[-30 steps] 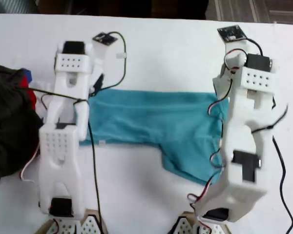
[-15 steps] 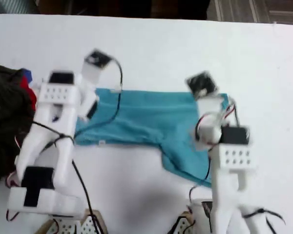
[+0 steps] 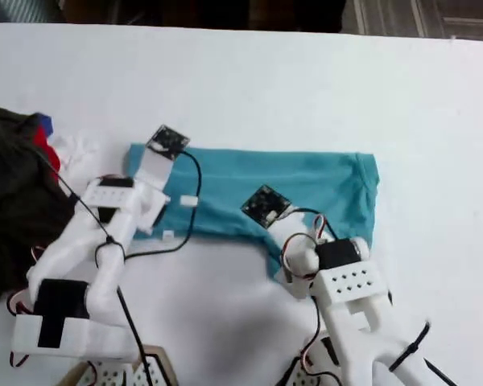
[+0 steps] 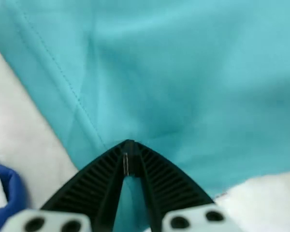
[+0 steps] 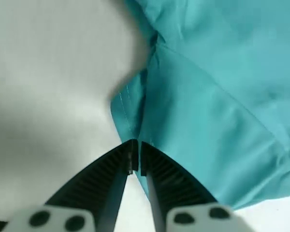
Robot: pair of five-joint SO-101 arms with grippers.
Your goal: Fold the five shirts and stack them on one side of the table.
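High view: white desk; a teal cotton shirt lies flat at mid-desk, long side running left to right, with a flap reaching toward the near edge right of centre. A heap of dark clothes with red and blue patches sits at the left edge, just apart from the shirt's left end. The white left arm rises from the near-left corner, its wrist over the shirt's left end. The white right arm rises from the near side, its wrist over the near flap. Left wrist view: left hand has its black ribbed fingers brought together, tips meeting right over the teal cloth, close to a stitched hem; creases in the cloth run toward the tips. Whether cloth is caught between them I cannot tell. A strip of desk and a blue scrap of fabric lie beside the hem. Right wrist view: right hand also has its fingers together, a hairline slit between the tips, which sit at the shirt's folded hem where teal cloth meets bare desk. Any grip on the cloth cannot be made out.
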